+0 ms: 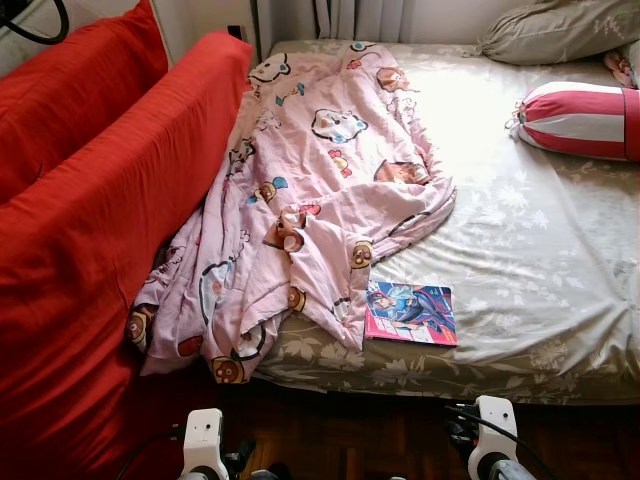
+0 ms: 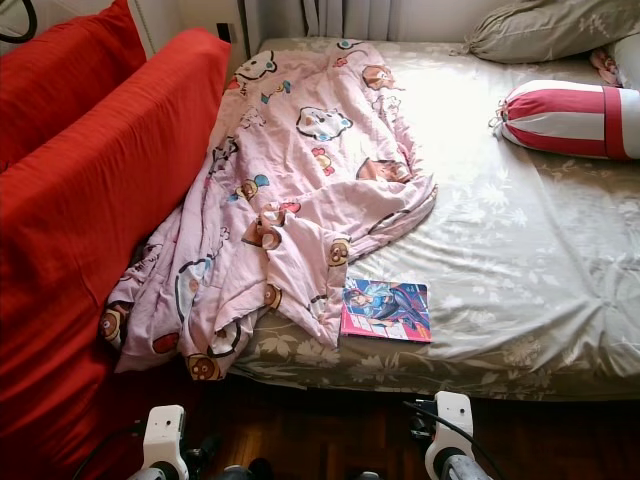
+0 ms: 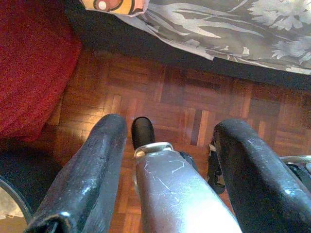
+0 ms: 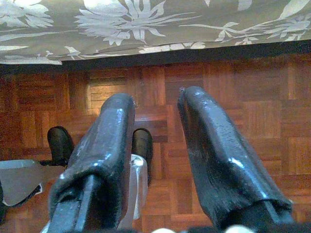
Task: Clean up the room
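Blanket (image 1: pixel 300 210), pink and crumpled, spills off the bed (image 1: pixel 540 250) beside a comic book (image 1: pixel 411 313); soft and light, we'd pinch its hanging hem. Left gripper (image 3: pixel 167 170) and right gripper (image 4: pixel 155 155) hang spread, empty.

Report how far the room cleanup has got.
Nothing looks done yet. The pink blanket lies crumpled across the bed, spilling over its edge, and a book sits near the foot. Nothing is in hand: left gripper and right gripper hang open above the wooden floor. Everything remains.
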Available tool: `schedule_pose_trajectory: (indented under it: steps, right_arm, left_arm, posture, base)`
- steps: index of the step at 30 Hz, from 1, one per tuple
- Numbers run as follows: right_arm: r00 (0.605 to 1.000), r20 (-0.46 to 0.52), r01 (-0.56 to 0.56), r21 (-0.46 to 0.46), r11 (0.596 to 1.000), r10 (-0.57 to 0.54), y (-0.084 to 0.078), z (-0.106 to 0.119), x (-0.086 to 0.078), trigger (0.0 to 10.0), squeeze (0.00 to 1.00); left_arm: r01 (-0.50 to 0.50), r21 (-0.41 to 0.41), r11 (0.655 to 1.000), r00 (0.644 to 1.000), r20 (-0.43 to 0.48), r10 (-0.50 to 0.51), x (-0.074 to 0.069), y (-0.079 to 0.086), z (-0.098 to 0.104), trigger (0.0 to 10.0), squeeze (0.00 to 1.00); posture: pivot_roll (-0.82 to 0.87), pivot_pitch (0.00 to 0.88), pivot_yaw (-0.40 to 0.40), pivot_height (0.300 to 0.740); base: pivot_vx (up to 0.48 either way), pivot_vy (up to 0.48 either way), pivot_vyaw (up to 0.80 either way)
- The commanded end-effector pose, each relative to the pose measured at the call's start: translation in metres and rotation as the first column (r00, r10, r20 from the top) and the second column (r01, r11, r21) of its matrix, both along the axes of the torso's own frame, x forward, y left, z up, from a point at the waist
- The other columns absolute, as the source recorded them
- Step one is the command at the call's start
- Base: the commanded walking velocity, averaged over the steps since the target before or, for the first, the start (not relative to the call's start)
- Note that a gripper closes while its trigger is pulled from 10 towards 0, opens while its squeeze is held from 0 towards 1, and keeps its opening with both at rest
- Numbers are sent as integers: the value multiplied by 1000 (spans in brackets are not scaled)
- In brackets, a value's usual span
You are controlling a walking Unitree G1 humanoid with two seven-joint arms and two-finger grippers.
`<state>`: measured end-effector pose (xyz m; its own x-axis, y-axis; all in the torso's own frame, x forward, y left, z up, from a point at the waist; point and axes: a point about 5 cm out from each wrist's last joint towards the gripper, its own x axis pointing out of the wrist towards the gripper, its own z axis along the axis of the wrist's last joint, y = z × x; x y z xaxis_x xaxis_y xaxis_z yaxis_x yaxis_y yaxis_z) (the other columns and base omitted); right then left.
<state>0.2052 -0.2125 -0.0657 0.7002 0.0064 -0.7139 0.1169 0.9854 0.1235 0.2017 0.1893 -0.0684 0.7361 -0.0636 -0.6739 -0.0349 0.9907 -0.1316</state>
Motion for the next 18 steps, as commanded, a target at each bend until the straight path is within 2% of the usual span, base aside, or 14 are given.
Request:
schedule_pose_trajectory:
  steps: [1,3,9,16,18]
  right_arm:
    - [1000,-25,14,6,1000,-14,1,-5,-9,10000,0]
    - [1000,-25,5,4,1000,-5,2,-5,-9,10000,0]
    - [1000,-22,-2,7,1000,2,3,-6,-10,10000,0]
    - [1000,-26,13,13,1000,-13,2,-7,-11,10000,0]
    - [1000,-23,18,15,1000,-18,2,-6,-11,10000,0]
  left_arm:
    - [-24,-5,1000,999,-28,24,-9,4,-4,10000,0]
    - [-31,0,1000,999,-32,31,-9,6,-5,10000,0]
    - [-37,9,999,998,-50,38,-15,9,-7,10000,0]
    - [-35,14,999,998,-56,35,-17,10,-8,10000,0]
    - [-34,11,999,998,-46,34,-15,10,-7,10000,0]
  posture:
    - [8,161,-14,740]
    - [8,158,-14,740]
    - [1,154,-10,740]
    - [3,164,-16,740]
    - [4,178,-19,740]
  base:
    - [240,0,0]
    - [122,0,0]
    - [266,0,629]
    - [273,0,0]
    - [0,0,0]
